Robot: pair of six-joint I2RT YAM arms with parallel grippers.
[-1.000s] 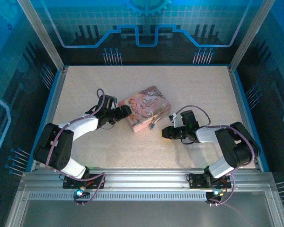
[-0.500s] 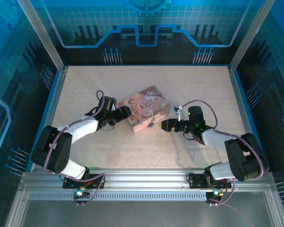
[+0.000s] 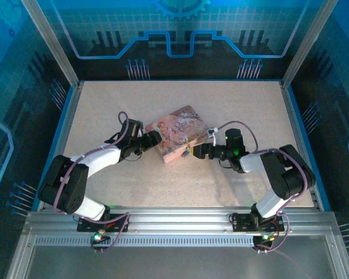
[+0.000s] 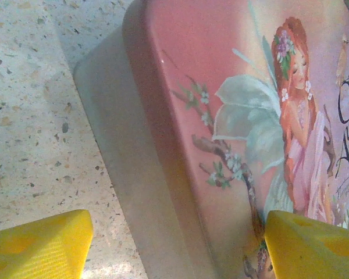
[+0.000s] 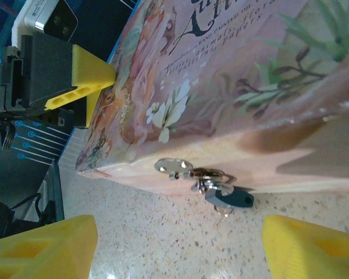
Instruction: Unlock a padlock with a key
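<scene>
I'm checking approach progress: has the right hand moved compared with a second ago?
Yes. In the top view the right hand has shifted left and slightly farther up the table, closing on the pink picture-printed rectangular tin box, which stayed put.

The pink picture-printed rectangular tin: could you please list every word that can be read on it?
"On", "Upo", "A Ti": dark script on the pink picture-printed rectangular tin, cut off at the left wrist picture's edge.
Small print below it: too blurred to read.

Padlock (image 3: 188,153) tiny speck overhead; key perhaps hidden.
</scene>
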